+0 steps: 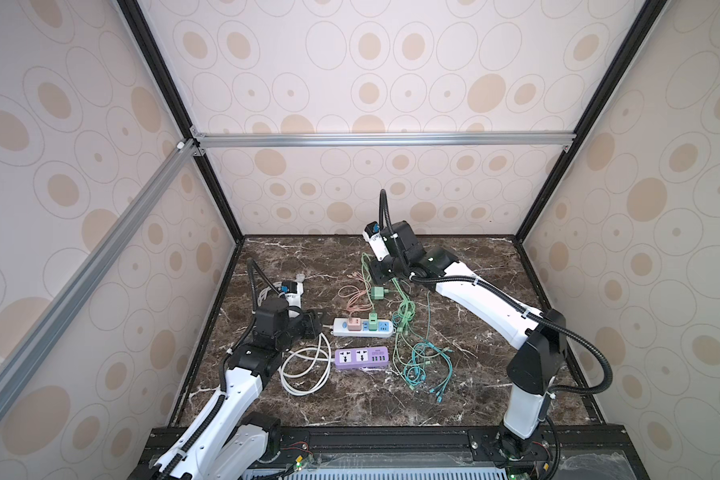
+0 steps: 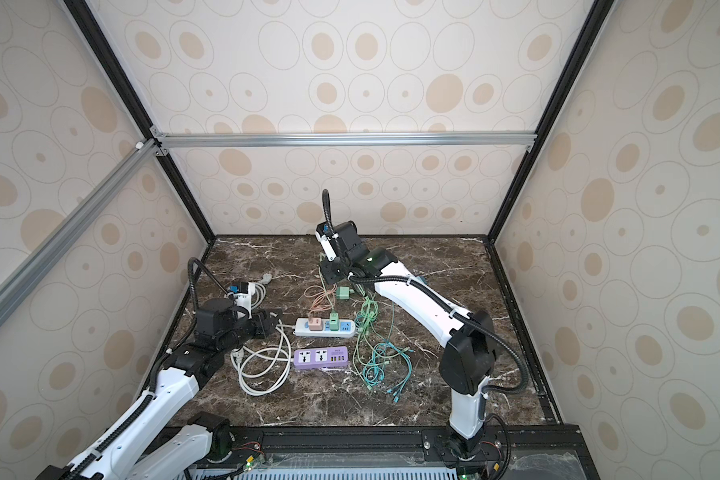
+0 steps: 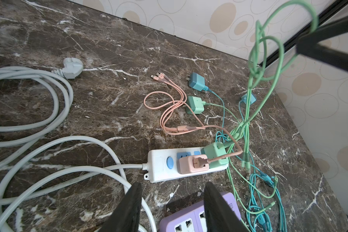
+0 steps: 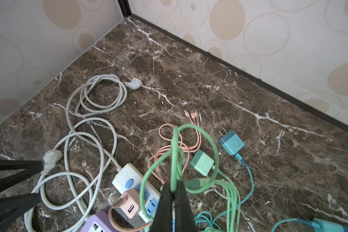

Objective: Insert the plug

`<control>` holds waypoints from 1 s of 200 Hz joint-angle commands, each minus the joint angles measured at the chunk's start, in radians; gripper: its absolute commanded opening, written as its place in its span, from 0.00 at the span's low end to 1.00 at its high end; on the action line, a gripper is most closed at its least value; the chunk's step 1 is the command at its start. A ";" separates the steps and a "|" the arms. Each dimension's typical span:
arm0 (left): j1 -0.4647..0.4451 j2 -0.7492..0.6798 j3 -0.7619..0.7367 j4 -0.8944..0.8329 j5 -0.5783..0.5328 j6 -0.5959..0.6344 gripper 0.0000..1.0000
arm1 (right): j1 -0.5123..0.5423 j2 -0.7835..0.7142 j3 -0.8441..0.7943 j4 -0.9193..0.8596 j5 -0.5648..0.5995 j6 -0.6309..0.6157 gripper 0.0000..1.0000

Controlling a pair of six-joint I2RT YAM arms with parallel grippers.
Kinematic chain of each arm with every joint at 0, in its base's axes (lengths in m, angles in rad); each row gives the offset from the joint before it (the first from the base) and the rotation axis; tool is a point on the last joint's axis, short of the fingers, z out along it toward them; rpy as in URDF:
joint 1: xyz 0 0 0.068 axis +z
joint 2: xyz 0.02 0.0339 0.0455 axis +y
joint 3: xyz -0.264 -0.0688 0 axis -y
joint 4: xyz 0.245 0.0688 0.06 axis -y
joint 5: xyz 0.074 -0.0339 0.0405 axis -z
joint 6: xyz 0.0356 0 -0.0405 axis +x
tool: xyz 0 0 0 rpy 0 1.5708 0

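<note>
Nothing is legible; print on the purple power strip [image 1: 361,358] is too small.

Your right gripper [image 4: 174,188] has its jaws pinched on the looping green cable [image 4: 175,150], high above the table.

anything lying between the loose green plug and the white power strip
Yes: the pink cable lies coiled between the loose green plug and the white power strip. The green cable pinched in the shut right gripper hangs close by, over the same stretch.
</note>
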 commanded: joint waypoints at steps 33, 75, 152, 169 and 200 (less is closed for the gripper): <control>0.006 -0.018 -0.003 0.016 -0.005 -0.009 0.51 | -0.050 0.103 -0.004 0.011 -0.115 0.076 0.05; 0.006 -0.012 -0.005 0.023 -0.002 -0.013 0.51 | -0.075 0.131 0.019 -0.052 -0.163 0.071 0.45; 0.005 0.002 0.004 0.022 -0.006 -0.009 0.51 | -0.099 -0.072 -0.204 -0.072 -0.038 -0.073 0.53; 0.006 0.001 0.010 0.012 -0.008 -0.004 0.51 | -0.130 -0.095 -0.278 -0.080 -0.010 -0.120 0.51; 0.006 0.000 0.021 -0.002 -0.016 0.006 0.51 | -0.193 -0.105 -0.346 -0.055 -0.125 -0.162 0.51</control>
